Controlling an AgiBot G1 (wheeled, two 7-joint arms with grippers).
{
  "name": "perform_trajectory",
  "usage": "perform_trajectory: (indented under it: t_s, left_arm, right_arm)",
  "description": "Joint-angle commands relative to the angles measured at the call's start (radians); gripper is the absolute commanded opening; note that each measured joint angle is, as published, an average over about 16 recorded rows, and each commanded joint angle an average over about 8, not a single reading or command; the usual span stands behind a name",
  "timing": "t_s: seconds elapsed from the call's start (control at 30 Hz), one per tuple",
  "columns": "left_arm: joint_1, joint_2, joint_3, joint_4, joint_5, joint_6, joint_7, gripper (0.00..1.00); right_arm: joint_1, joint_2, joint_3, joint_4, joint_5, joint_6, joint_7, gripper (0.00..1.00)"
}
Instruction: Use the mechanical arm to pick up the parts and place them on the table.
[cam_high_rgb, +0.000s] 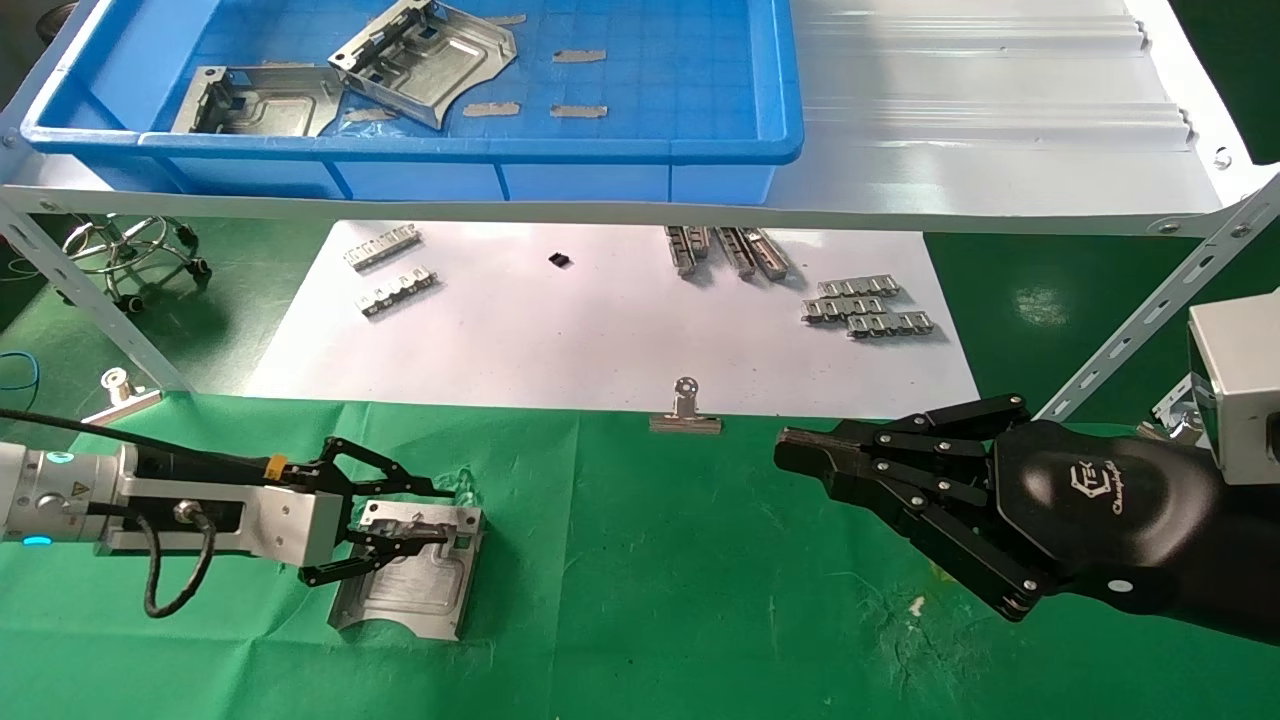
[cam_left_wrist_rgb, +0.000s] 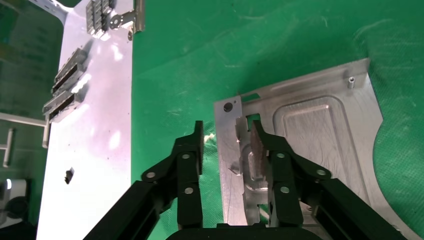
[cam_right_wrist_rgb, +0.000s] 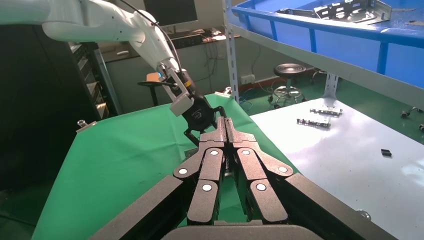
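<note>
One part lies flat on the table, on the green cloth at the front left. My left gripper is low over it and open. Its fingers stand on either side of the part's raised slotted edge, one finger close against that edge, the other over bare cloth. Two more parts rest in the blue bin on the shelf. My right gripper hovers shut and empty over the cloth at the right.
The white corrugated shelf with its slanted struts overhangs the back. Below it a white paper sheet carries several ridged strips. A binder clip holds the green cloth's back edge; another sits at the far left.
</note>
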Motion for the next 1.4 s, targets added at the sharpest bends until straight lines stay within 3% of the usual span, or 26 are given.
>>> perform_trajectory:
  t_s: [0.03, 0.13, 0.17, 0.4, 0.43, 0.63, 1.4]
  left_arm:
    - [-0.003, 0.001, 0.0, 0.005, 0.0, 0.004, 0.004, 1.0]
    - [-0.009, -0.008, -0.008, 0.01, -0.012, 0.035, -0.026, 1.0]
    - [-0.01, -0.013, -0.011, 0.009, -0.017, 0.045, -0.04, 1.0]
    - [0.022, -0.064, -0.034, -0.065, -0.074, 0.083, -0.228, 1.0]
    - [0.027, -0.07, -0.037, -0.076, -0.081, 0.085, -0.256, 1.0]
    - [0.062, -0.096, -0.083, -0.15, -0.1, 0.084, -0.373, 1.0]
    - [0.286, -0.208, -0.401, -0.588, -0.13, 0.042, -0.743, 1.0]
  right_arm:
    - [0.0, 0.0, 0.0, 0.0, 0.0, 0.0, 0.0, 0.0]
    - [0.0, 0.0, 0.0, 0.0, 0.0, 0.0, 0.0, 0.0]
    - [0.0, 0.0, 0.0, 0.0, 0.0, 0.0, 0.0, 0.06]
    - [0.0, 0.0, 0.0, 0.0, 0.0, 0.0, 0.0, 0.94]
    - [0.0, 0.0, 0.0, 0.0, 0.0, 0.0, 0.0, 1.0]
    - [0.0, 0.0, 0.0, 0.0, 0.0, 0.0, 0.0, 1.0]
    - [0.0, 0.0, 0.0, 0.0, 0.0, 0.0, 0.0, 1.0]
